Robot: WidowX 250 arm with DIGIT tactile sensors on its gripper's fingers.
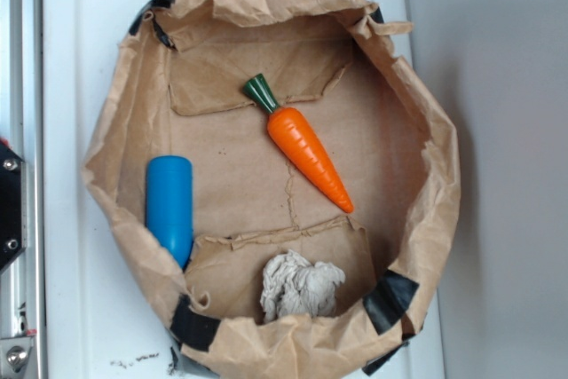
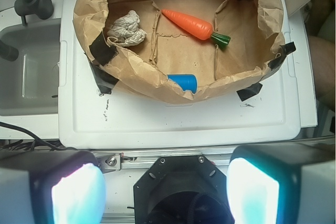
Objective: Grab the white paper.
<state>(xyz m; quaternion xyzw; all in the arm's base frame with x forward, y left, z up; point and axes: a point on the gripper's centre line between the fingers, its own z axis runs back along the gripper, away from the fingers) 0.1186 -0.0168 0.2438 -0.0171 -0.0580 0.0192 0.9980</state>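
1. Wrist view, bottom edge: gripper (image 2: 165,187) fingers (image 2: 79,192) spread wide apart, nothing between them; they glow pale cyan at lower left and lower right.
2. Past the fingers, a white tray (image 2: 184,121) fills mid-frame; a sink (image 2: 31,77) sits at left.
3. On the tray stands a brown bag (image 2: 157,85), rim rolled down, patched with black tape.
4. Inside, at the near wall: a blue cylinder (image 2: 184,82), mostly hidden by the rim.
5. Upper left in the bag: white paper (image 2: 126,29), crumpled, against the wall, well apart from the gripper.
6. Upper centre: a carrot (image 2: 191,24), lying flat, green end to the right.
7. Exterior view: paper (image 1: 297,286) at bottom centre, carrot (image 1: 306,153) mid-frame, cylinder (image 1: 169,206) left.
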